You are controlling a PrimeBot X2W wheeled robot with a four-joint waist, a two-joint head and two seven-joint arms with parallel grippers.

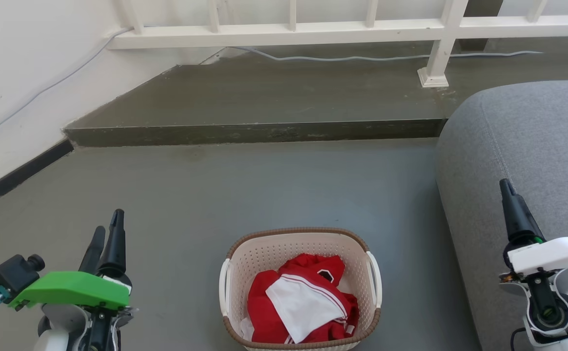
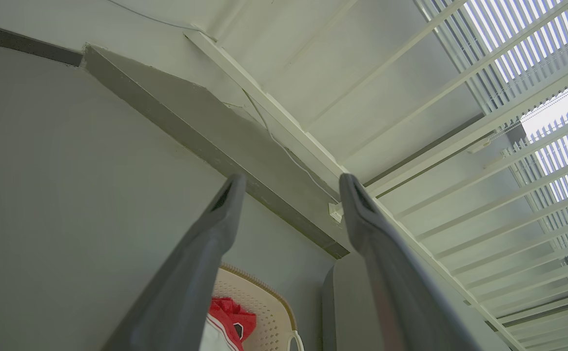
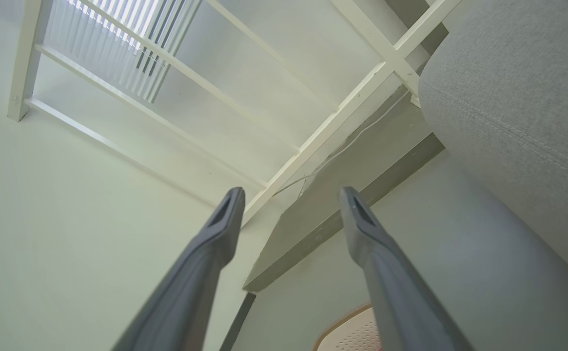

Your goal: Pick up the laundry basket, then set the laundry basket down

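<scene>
Grey floor [image 1: 274, 185] is stretching ahead of us toward a raised step [image 1: 254, 131] and a white railing [image 1: 288, 36]. We are standing at the very start, with the pick-up not yet begun.

At our left, the left pincer [image 2: 288, 190] is hovering above the floor, its two fingers spread wide and gripping nothing.

Moving rightward, the laundry basket [image 1: 269, 253] is sitting on the floor between our two arms, close in front of us and touched by neither. It is holding a crumpled red garment [image 1: 269, 302] with a white piece [image 1: 296, 304] lying on top. The left handle [image 1: 224, 285] and the right handle [image 1: 376, 278] are standing free.

Further right, the right pincer [image 3: 291, 200] is likewise gaping and empty, hanging near a grey sofa [image 1: 532, 146].

We are judging that the next move is calling for both arms to drop and turn inward, each pincer closing on its own handle. They would then be lifting evenly so the clothes are not sliding out.
</scene>
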